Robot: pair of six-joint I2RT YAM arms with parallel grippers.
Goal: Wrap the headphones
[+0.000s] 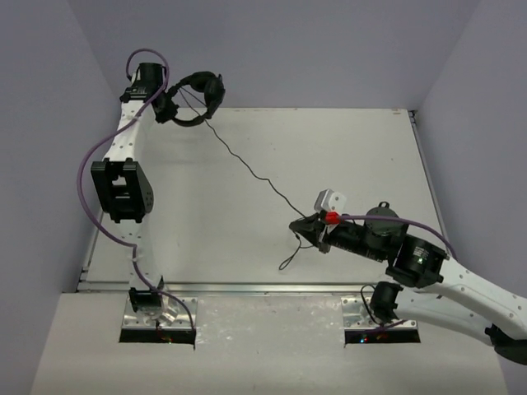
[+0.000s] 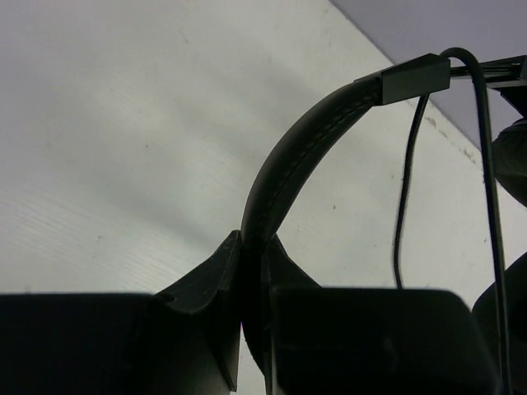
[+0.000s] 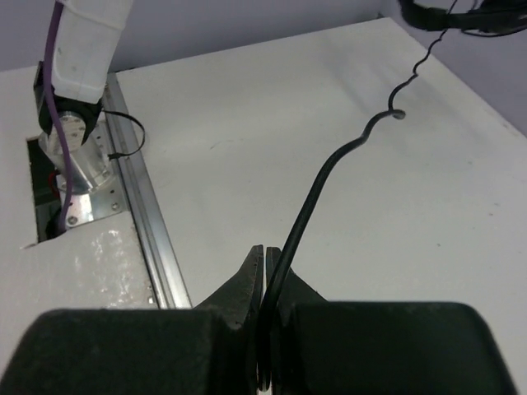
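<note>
- At the far left corner of the table [image 1: 346, 148], the left arm [image 1: 123, 164] stretches away from its base. A purple robot cable [image 1: 86, 173] loops alongside it.
- Left gripper [image 1: 167, 107]: clenched on the headphones [image 1: 198, 95]. In the left wrist view its two fingers [image 2: 206, 284] pinch the padded headband [image 2: 305, 144], which arches up and to the right out of the jaws.
- Headphones: held at the far left corner, just beside the back wall. The earcups [image 1: 216, 86] sit to the right of the gripper. It cannot be told whether they touch the table.
- Headphone cable [image 1: 247, 169]: thin and black, it leaves the headset and runs diagonally across the table toward the near right, as far as the right gripper. In the right wrist view it shows several small kinks along its length.
- Right gripper [image 1: 301, 226]: closed on the cable near the middle of the table. In the right wrist view the fingertips [image 3: 247, 276] meet and the cable rises from between them.
- Free cable end [image 1: 286, 262]: it hangs below the right gripper and curls toward the metal rail [image 1: 247, 288] at the table's near edge.
- Right arm [image 1: 428, 263]: it enters from the lower right, with a second purple cable [image 1: 412, 224] arching over its wrist.
</note>
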